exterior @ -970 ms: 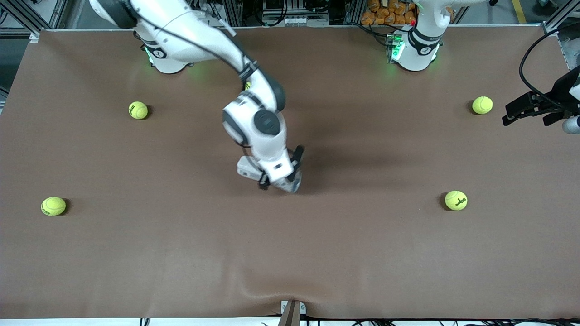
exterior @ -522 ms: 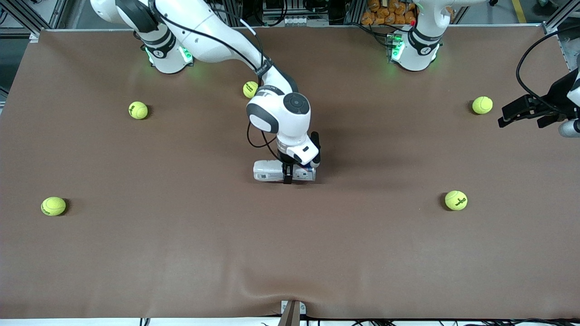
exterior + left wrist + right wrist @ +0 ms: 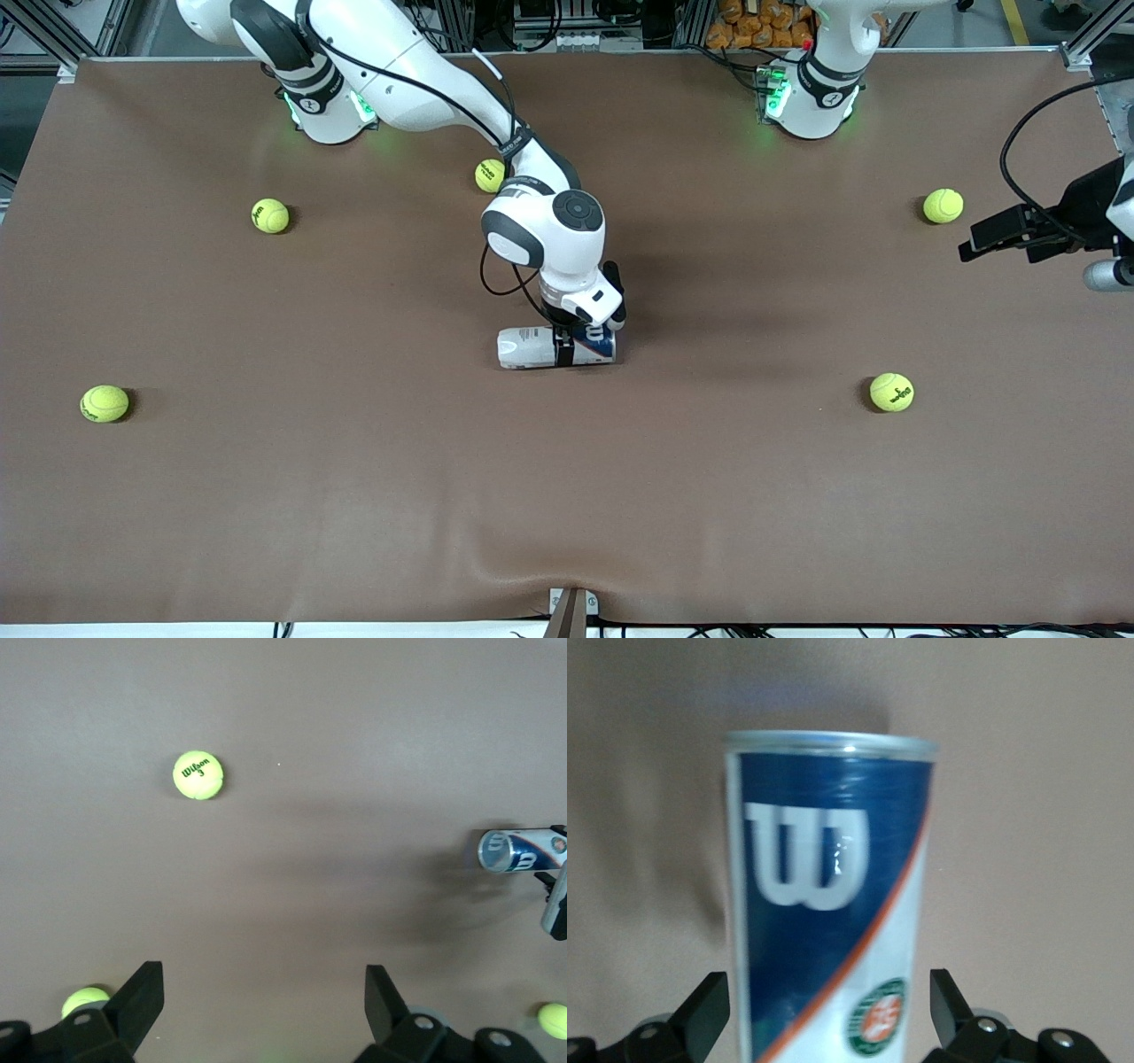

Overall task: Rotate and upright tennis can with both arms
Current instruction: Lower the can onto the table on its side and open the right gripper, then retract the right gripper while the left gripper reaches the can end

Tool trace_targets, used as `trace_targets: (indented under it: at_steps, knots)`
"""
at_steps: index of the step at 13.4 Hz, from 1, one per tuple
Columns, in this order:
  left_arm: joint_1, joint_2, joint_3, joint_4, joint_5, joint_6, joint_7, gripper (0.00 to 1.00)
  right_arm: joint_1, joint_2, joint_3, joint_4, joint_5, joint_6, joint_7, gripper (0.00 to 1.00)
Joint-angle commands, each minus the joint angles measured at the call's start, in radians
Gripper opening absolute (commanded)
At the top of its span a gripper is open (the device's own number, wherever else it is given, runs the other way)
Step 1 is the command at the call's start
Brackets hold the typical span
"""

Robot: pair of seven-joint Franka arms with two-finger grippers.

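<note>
Tennis can (image 3: pixel 555 346), laid flat mid-tabletop (image 3: pixel 354 496), straddled unpinched by spread right hand (image 3: pixel 562 346); left hand (image 3: pixel 1001 237), likewise spread, parked over tabletop end, awaiting uprighting.

The right claw (image 3: pixel 564 346) and the arm above it covered the middle of the tennis can (image 3: pixel 555 347) in the front view. In the right wrist view the can (image 3: pixel 829 904) was blurred and ran out of frame between the claw's fingers (image 3: pixel 704 1010). The left claw (image 3: pixel 1005 232) sat at the frame's edge, its arm cut off. A ball (image 3: pixel 83 1001) showed half hidden by one left finger (image 3: pixel 133 1001).
</note>
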Motion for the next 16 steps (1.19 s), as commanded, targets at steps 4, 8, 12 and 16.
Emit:
trace_targets:
  at_steps: [4,8,12,16]
  knots:
    - [0.048,0.102,-0.005,0.009,-0.197,-0.051,0.108,1.00,-0.012,-0.137,0.043,0.006,0.069,-0.073,-0.013,1.00]
    - [0.094,0.151,-0.005,-0.094,-0.469,-0.054,0.111,1.00,-0.098,-0.256,0.035,-0.001,0.226,-0.180,-0.010,1.00]
    - [0.080,0.176,-0.034,-0.233,-0.666,-0.001,0.126,1.00,-0.335,-0.343,0.035,-0.002,0.355,-0.294,0.077,1.00]
    - [0.083,0.147,-0.140,-0.361,-0.761,0.153,0.149,1.00,-0.614,-0.418,0.027,-0.036,0.509,-0.392,0.108,1.00]
